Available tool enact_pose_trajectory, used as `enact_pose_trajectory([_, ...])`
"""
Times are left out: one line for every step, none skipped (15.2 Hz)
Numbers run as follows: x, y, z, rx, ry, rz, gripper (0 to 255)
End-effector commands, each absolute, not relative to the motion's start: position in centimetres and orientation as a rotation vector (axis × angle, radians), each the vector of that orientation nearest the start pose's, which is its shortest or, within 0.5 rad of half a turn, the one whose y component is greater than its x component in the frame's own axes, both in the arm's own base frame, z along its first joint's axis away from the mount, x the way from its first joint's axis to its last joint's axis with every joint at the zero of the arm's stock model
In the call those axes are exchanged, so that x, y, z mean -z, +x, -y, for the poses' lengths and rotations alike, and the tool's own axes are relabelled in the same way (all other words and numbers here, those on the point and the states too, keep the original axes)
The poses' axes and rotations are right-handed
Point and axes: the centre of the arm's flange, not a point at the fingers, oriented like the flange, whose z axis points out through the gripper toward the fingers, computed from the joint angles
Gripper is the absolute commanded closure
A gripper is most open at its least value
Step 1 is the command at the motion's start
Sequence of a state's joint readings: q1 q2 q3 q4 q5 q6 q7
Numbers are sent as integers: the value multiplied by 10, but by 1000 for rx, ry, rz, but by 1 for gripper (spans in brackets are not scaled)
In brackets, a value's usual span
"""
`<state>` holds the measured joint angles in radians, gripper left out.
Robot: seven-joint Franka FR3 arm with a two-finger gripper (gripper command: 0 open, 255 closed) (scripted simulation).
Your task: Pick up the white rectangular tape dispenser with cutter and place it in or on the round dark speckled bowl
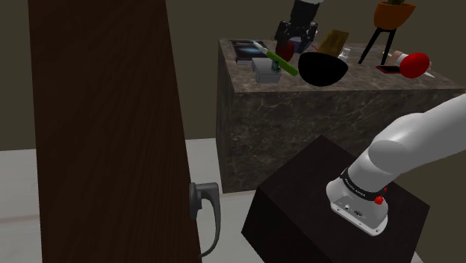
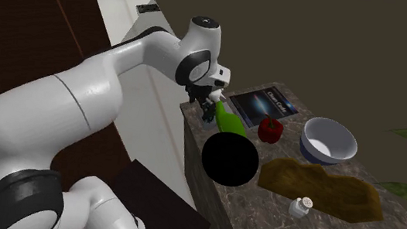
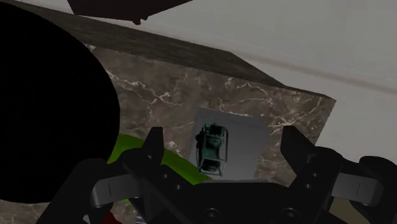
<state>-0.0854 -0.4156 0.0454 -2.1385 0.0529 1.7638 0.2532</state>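
You have not picked up the tape dispenser (image 3: 219,149) yet. It sits flat on the counter (image 3: 191,89), close to the counter's corner. It looks like a pale box with a dark greenish part in the middle.

Your gripper (image 3: 223,133) hangs right over it. The two black fingers (image 3: 153,143) are wide apart, one on each side of the box, and they hold nothing. I do not think they touch it.

A green bottle (image 2: 228,122) lies just beside the dispenser, on the side where the bowl is. One finger looks very near that bottle, so take care not to bump it when you go down.

The bowl (image 1: 322,69) is round and so dark that it looks all black. It stands on the same counter, just past the bottle and near the dispenser. I can see nothing inside it.

So the reaching part looks about done, and most of the job is left. You need to go down, close the fingers on the box and lift it up. Then carry it over the bottle to the bowl and let go there. The bowl is close, so it should be a short trip.
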Motion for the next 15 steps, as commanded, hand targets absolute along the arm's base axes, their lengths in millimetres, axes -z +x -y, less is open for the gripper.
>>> enact_pose_trajectory([-568,460,17,29,-3046,-623,0])
enact_pose_trajectory([-565,473,21,16,-3034,-693,0])
enact_pose_trajectory([-562,487,25,2,-3021,-764,0])
enact_pose_trajectory([-559,500,31,-11,-3005,-834,0])
enact_pose_trajectory([-557,510,35,-22,-2992,-889,0])
enact_pose_trajectory([-552,510,35,-22,-2992,-889,0])
enact_pose_trajectory([-546,510,35,-22,-2992,-889,0])
enact_pose_trajectory([-541,510,35,-22,-2992,-889,0])
enact_pose_trajectory([-536,510,35,-22,-2992,-889,0])
enact_pose_trajectory([-531,510,35,-22,-2992,-889,0])
enact_pose_trajectory([-525,510,34,-22,-2992,-889,0])
enact_pose_trajectory([-520,509,34,-22,-2992,-889,0])
enact_pose_trajectory([-517,509,34,-22,-2992,-889,0])
enact_pose_trajectory([-517,509,34,-22,-2992,-889,0])
enact_pose_trajectory([-517,509,34,-22,-2992,-889,0])
